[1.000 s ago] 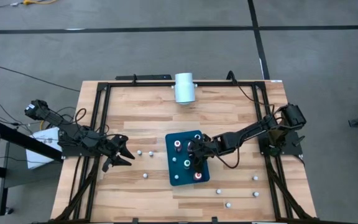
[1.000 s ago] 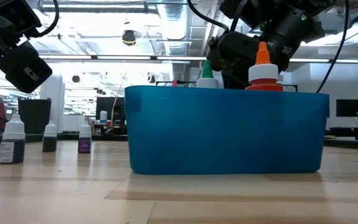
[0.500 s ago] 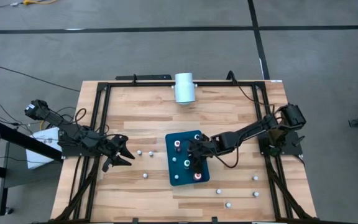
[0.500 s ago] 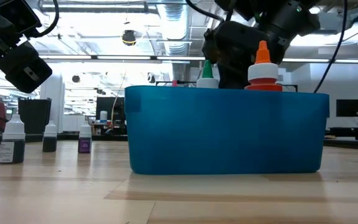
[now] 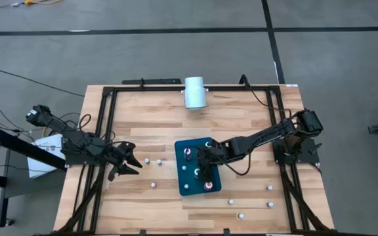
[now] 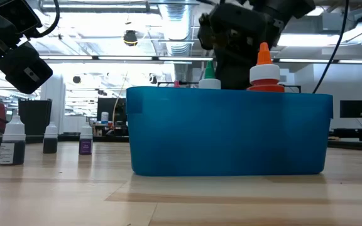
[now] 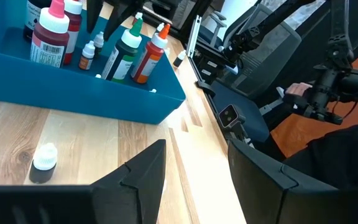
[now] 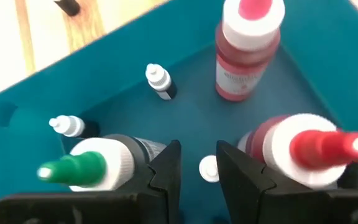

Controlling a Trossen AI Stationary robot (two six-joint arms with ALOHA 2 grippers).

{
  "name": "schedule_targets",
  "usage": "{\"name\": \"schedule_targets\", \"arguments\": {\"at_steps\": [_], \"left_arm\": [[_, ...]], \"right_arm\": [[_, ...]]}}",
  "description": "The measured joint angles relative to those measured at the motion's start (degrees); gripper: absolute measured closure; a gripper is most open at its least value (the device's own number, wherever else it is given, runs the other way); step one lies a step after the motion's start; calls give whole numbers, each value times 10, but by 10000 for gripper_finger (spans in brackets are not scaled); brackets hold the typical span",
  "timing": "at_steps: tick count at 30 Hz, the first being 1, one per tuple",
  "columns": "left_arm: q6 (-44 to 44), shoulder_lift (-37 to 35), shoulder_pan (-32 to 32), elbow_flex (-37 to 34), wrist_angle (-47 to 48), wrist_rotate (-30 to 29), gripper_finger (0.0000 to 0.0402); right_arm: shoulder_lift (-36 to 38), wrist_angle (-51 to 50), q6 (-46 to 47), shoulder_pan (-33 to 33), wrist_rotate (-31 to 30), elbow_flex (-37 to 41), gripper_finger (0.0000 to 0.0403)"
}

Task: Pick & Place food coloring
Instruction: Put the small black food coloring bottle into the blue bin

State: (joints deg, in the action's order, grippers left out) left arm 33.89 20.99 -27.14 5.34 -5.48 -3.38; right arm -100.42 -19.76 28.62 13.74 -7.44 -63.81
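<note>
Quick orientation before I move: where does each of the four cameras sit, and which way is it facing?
High: overhead, straight down on table, both arms, teal tray.
Low: table height, level at the tray wall; right arm above it.
Left wrist: past left gripper, open, toward the tray.
Right wrist: right gripper down among bottles.
Shared: green-capped bottle shows in both wrist views.
</note>
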Motion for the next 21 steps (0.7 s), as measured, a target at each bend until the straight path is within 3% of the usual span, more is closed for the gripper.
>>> {"name": "schedule_targets", "arguments": {"at_steps": [21], "left_arm": [[-1, 0, 0, 0, 0, 0, 236]], "right_arm": [[0, -217, -77, 7, -52, -192, 310]]}}
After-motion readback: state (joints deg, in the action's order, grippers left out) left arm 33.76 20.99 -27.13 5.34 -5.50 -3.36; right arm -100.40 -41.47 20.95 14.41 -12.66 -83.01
